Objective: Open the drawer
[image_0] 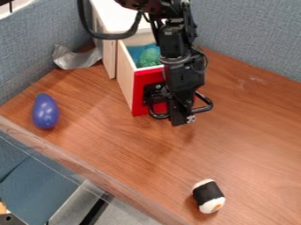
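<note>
Tool (181,117) over the partly hidden red drawer front (144,80), apart or together impossible to tell.

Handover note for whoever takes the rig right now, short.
Gripper: hangs at the drawer's red front; open or shut, and whether it touches, can't tell.
Drawer: out of the cabinet, green item inside.
Done: drawer open; full travel can't be confirmed.
Left: probably just check travel and back the arm off.
Around: purple egg-shaped toy and black-and-white roll on the table.
</note>
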Available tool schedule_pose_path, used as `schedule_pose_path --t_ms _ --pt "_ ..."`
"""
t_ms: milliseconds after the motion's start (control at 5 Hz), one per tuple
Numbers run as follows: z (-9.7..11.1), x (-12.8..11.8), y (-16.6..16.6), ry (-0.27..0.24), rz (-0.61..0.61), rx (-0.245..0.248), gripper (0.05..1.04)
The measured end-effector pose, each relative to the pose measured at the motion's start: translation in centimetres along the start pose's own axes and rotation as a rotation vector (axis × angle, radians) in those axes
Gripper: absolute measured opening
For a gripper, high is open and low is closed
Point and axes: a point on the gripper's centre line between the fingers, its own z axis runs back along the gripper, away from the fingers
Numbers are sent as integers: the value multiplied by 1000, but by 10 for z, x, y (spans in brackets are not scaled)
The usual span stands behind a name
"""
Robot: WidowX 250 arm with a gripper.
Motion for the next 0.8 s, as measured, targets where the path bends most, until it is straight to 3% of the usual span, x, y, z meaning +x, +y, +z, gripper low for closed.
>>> schedule_pose_path --t_ms 800 --pt "-2 1 -7 -3 -1 -20 124"
